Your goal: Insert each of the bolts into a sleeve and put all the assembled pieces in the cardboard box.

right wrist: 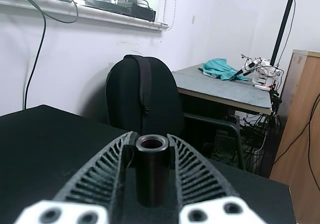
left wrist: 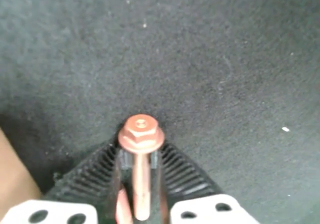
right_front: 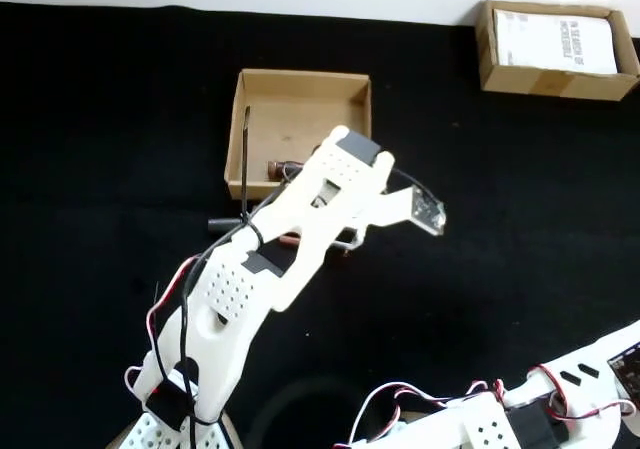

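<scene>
My left gripper is shut on a copper bolt, whose hex head sticks out past the fingertips above the black mat. In the high view the left arm stretches to just in front of the open cardboard box, which holds one assembled piece. A loose black sleeve lies on the mat beside the arm. My right gripper is shut on a black sleeve, open end up, raised off the table. The right arm sits low at the front right.
A second cardboard box with white paper inside stands at the back right corner. The black mat covers the table. A strip of cardboard shows close to the left gripper. Beyond the table's edge are a chair and a desk.
</scene>
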`<state>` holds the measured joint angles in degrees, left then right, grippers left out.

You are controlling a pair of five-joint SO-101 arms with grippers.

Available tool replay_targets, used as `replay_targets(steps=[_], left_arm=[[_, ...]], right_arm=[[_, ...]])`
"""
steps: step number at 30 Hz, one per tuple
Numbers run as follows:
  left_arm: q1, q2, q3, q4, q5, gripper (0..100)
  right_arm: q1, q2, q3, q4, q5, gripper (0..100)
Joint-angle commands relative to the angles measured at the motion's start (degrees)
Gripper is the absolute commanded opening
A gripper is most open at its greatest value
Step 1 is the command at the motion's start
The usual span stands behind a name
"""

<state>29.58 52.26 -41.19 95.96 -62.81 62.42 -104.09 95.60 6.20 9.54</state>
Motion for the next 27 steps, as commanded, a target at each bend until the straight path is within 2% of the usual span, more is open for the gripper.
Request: replay_targets(steps=[1, 6, 10, 14, 17, 23, 27], left_arm=[[-0.4, -1.19, -3.56, -1.49, 2.9, 1], [-0.31, -6.2, -13.14, 4.92, 9.41, 1], [-0.31, -14.02, -19.03, 5.01, 21.54, 1], [-0.66, -25.89, -21.67, 5.1, 36.57, 1], [-0.75, -35.47, -21.85, 5.01, 44.04, 1], [-0.75, -51.38, -21.32, 5.19, 52.4, 1], [-0.4, -64.04, -15.25, 5.27, 53.54, 1]], right_arm=[[-0.48, -0.92, 6.37, -1.71, 0.26, 0.7], [-0.75, -0.92, 4.97, -1.45, -0.09, 0.7], [-4.53, -0.92, 4.44, 1.19, -6.77, 0.7], [-14.37, -0.92, 0.13, 11.91, -10.73, 0.7], [-24.66, -0.92, -5.76, 23.52, -14.07, 0.7], [-47.96, -0.92, -13.85, 40.84, -14.33, 0.7], [-60.79, -0.92, -16.31, 48.57, -14.33, 0.7]])
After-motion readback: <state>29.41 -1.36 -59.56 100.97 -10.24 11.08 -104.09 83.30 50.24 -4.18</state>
